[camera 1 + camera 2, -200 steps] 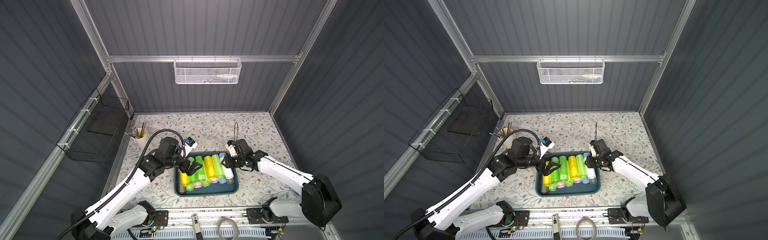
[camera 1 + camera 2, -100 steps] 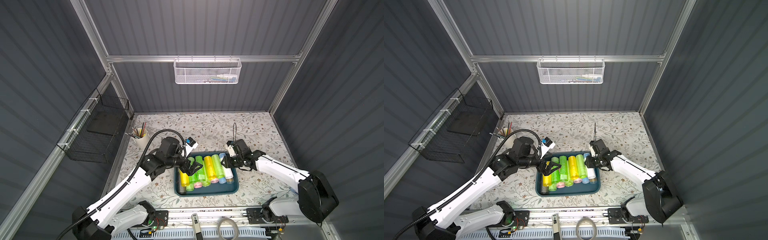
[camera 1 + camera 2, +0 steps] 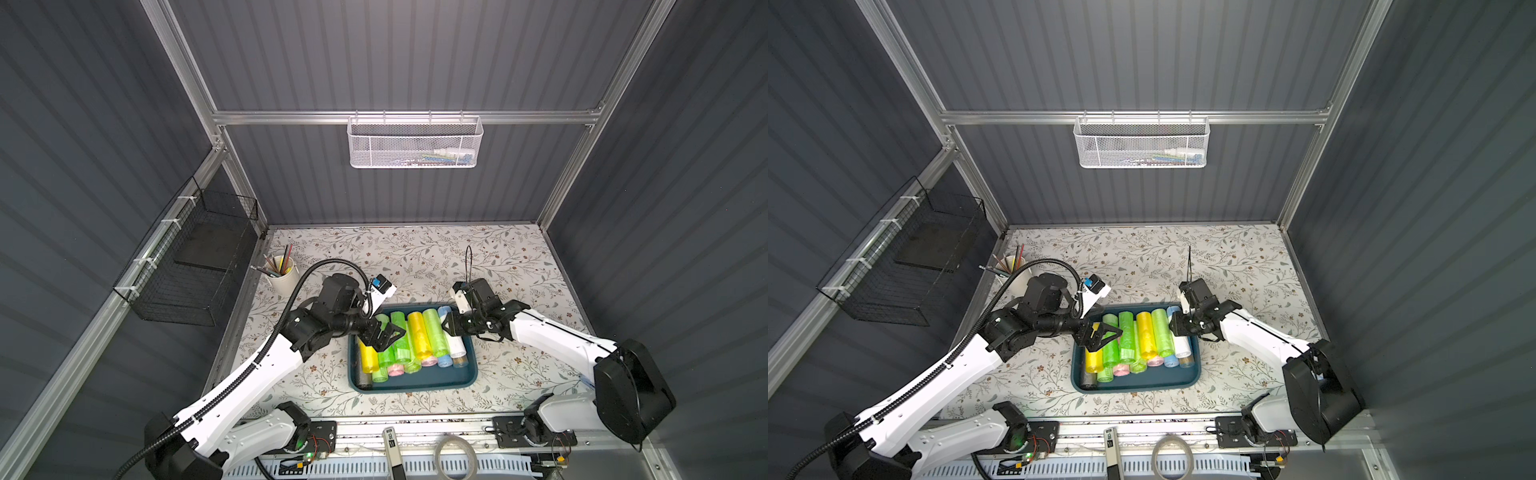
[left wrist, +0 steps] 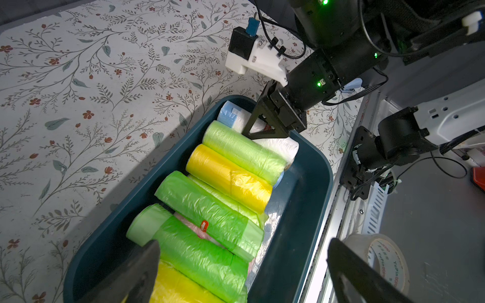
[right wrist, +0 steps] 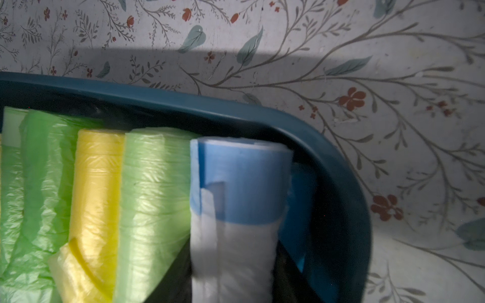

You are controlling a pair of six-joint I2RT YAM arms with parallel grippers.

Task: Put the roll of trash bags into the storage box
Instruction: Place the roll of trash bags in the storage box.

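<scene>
The storage box (image 3: 415, 384) (image 3: 1142, 384) is a dark teal tray holding several green, yellow, pink and blue rolls side by side. At its right end lies a white roll of trash bags (image 3: 456, 345) (image 3: 1180, 345) (image 5: 231, 236) with a blue band. My right gripper (image 3: 451, 326) (image 3: 1174, 328) (image 5: 233, 286) is shut on this roll, a dark finger on each side. My left gripper (image 3: 384, 334) (image 3: 1100, 334) (image 4: 244, 275) hangs wide open over the green and yellow rolls at the tray's left, holding nothing.
A white cup of pencils (image 3: 282, 270) stands at the back left of the floral table. A black wire basket (image 3: 187, 266) hangs on the left wall and a white mesh basket (image 3: 415, 143) on the back wall. A tape roll (image 4: 385, 259) lies by the front rail.
Hardly anything differs. The right gripper stays on the white roll at the tray's right end, and the left gripper stays open over the left rolls.
</scene>
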